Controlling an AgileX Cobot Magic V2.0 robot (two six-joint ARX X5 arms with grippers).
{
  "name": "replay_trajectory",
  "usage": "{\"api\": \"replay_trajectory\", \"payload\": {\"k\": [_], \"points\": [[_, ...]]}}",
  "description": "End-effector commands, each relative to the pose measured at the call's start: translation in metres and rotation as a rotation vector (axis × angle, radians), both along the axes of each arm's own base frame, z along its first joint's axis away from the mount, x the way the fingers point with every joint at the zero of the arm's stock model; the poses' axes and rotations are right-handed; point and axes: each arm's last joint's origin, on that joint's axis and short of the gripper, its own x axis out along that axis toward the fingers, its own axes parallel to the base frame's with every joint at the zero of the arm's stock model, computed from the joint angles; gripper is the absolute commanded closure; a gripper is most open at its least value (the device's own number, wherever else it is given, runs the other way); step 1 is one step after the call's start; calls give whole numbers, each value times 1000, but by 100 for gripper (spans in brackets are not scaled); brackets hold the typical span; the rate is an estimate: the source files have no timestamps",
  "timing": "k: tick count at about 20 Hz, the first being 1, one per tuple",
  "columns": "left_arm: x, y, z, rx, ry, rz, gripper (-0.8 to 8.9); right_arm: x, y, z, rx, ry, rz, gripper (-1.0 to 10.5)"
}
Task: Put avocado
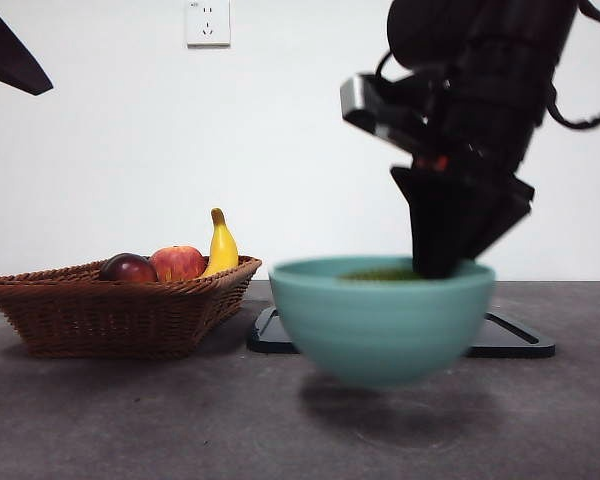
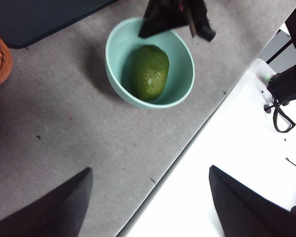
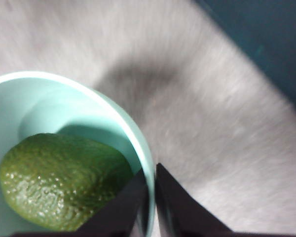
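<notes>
- Your right gripper (image 3: 151, 197) is pinching the rim of the teal bowl (image 1: 380, 315), one jaw inside the wall and one outside, pressed close together with only the thin rim between them.
- In the front view that bowl appears lifted clear of the surface (image 1: 130, 420), blurred, with a soft shadow beneath it; the dark arm comes down onto the rim at the side away from the basket.
- The avocado (image 2: 149, 72) lies on its side in the bottom of the bowl, dark green and bumpy, its end just beside the inner jaw in the right wrist view.
- From the front you see only a sliver of green above the rim.
- Your left gripper (image 2: 150, 202) hangs well apart from the bowl with its jaws spread wide and nothing between them, over the edge of the grey surface.
- A black flat tray (image 1: 510, 340) sits behind the bowl.
- The wicker basket (image 1: 110, 310) stands off to the side, holding a dark red-purple fruit (image 1: 128, 268), a red apple (image 1: 178, 263) and a banana (image 1: 221, 248) standing upright.
</notes>
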Motion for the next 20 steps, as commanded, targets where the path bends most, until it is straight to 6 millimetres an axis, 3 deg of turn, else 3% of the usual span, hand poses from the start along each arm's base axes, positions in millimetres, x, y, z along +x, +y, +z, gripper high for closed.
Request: {"api": "replay_trajectory", "payload": {"k": [1,6,10,16,20], "points": [[1,-2,3,-6,-14,-14,443,11,1,16,31,-45,-42,935],[1,-2,3,-4,-20,-19,443,47,-14,40,54,-129,-150,935],[1,-2,3,-3,-19,-19,443,91,-21,42,48,-130,-219,935],[0,-2,2,1,-21,-24,443,156,-25,7,33,-92,-289,935],[0,-1,2,2,-19,-24,443,172,-29,-23,16,-56,-317,935]]}}
